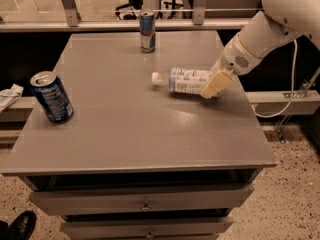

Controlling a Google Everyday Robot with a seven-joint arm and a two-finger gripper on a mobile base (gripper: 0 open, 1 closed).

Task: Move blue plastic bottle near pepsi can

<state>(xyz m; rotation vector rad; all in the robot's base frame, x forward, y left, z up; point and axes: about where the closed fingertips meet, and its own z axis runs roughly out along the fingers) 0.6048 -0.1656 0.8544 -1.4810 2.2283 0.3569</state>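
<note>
The blue plastic bottle lies on its side right of the middle of the grey table, with its white cap pointing left. My gripper is at the bottle's base end, closing on it. One cream finger shows in front of the bottle and the other is hidden behind it. The pepsi can, wide and dark blue with a silver top, stands tilted near the table's left edge, far from the bottle.
A slimmer blue-and-silver can stands at the back middle of the table. Drawers sit under the tabletop. A glass rail runs behind the table. A white cable hangs at the right, and a black shoe is at the bottom left.
</note>
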